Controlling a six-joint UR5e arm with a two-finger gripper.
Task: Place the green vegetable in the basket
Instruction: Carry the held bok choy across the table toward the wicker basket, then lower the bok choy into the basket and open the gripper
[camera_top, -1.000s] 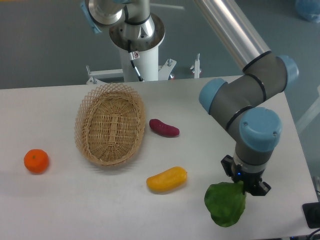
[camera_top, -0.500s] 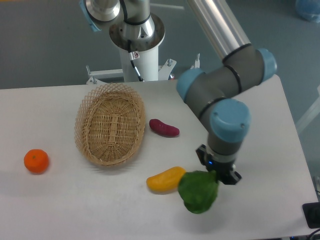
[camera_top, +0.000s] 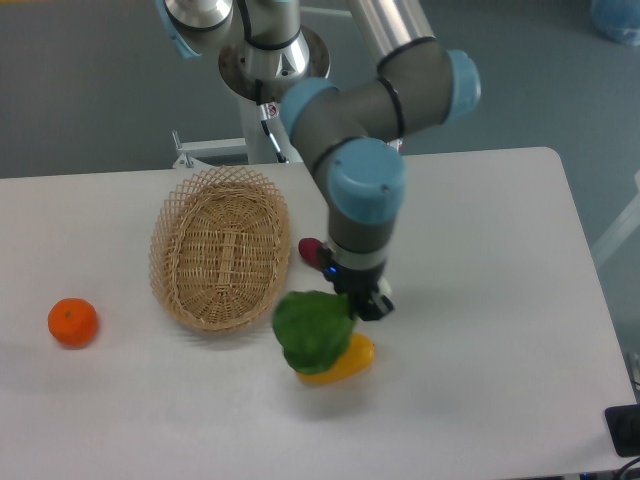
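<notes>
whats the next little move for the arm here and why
Probably carry the green vegetable further left until it is over the basket, then open. The tool holds it in the air, hanging over the yellow vegetable, just right of the basket's rim, so letting go now would likely miss.

Arm bent at the elbow, wrist pointed straight down, end effector (camera_top: 352, 305) clamped on the green vegetable (camera_top: 313, 331)
</notes>
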